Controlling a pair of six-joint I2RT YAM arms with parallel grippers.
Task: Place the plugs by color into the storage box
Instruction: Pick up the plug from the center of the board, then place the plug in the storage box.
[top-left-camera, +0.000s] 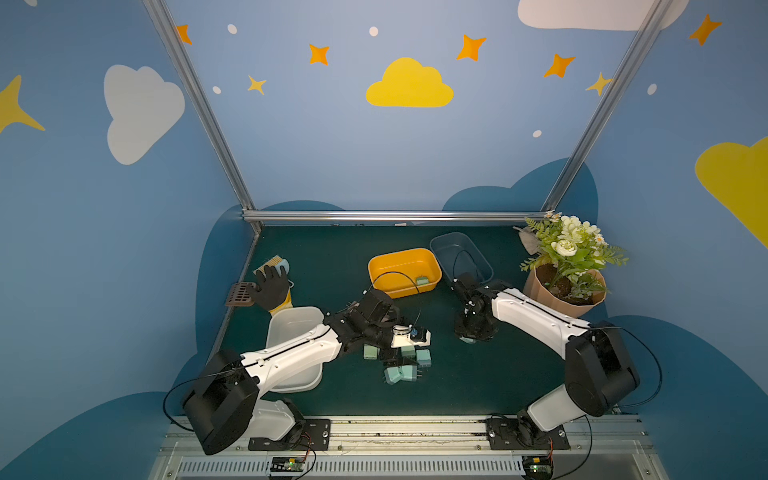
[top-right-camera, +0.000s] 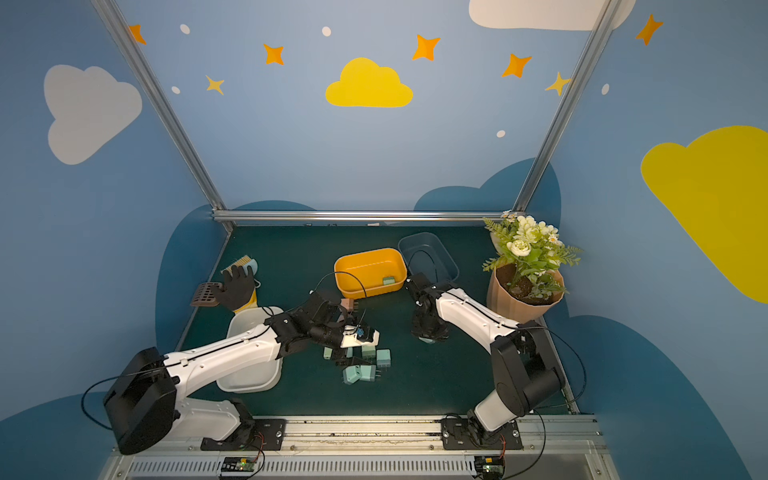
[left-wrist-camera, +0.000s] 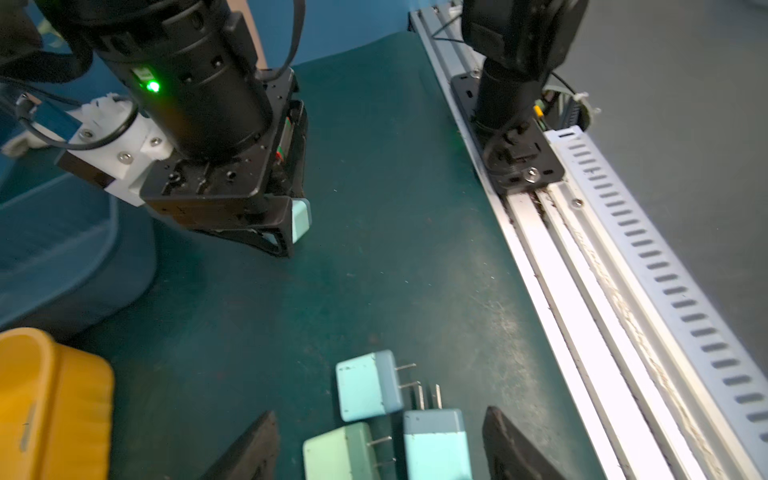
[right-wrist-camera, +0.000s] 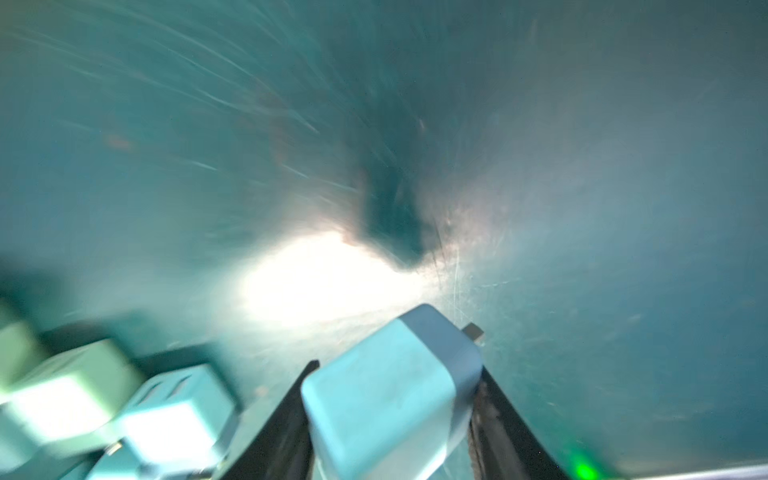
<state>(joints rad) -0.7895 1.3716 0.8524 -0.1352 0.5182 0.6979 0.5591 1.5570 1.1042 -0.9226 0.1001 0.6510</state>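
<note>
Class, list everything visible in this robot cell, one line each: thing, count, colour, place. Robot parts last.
yellow bin: one, rear centre
blue bin: one, dark, beside the yellow bin
white bin: one, under the left arm
loose plugs: about six visible, green and teal-blue, heaped centrally
pink plug: one, partly hidden by the left arm
binned plug: one, green, in the yellow bin
held plug: one, teal-blue, gripped right of the heap
glove: one, black, rear left
brush: one, blue, behind the glove
grate: one, brown, beside the glove
potted plant: one, white flowers, rear right
left gripper: one, black, open over the heap
right gripper: one, black, shut on the held plug
</note>
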